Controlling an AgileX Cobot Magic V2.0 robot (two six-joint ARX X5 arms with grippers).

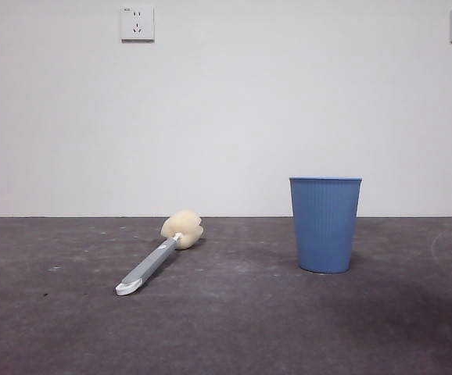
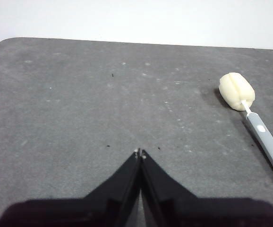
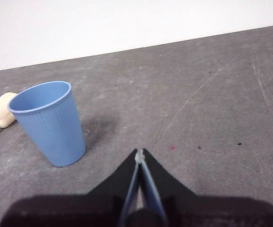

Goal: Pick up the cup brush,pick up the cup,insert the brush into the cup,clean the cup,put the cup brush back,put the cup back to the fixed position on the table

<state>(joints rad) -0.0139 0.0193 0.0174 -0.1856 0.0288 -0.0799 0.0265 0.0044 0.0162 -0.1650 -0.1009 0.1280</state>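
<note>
The cup brush (image 1: pixel 157 254) lies flat on the table (image 1: pixel 226 328) at centre left, its cream sponge head toward the wall and its white tip toward the camera. The blue ribbed cup (image 1: pixel 324 224) stands upright and empty to the brush's right. In the left wrist view my left gripper (image 2: pixel 140 152) is shut with nothing in it, hanging above bare table some way from the brush (image 2: pixel 250 113). My right gripper (image 3: pixel 140 152) is also shut and empty, above the table beside the cup (image 3: pixel 49 123). Neither arm shows in the front view.
A white wall (image 1: pixel 226 109) with two sockets (image 1: pixel 137 23) closes off the back of the table. The table's far edge (image 2: pixel 127 42) runs just past the brush and cup.
</note>
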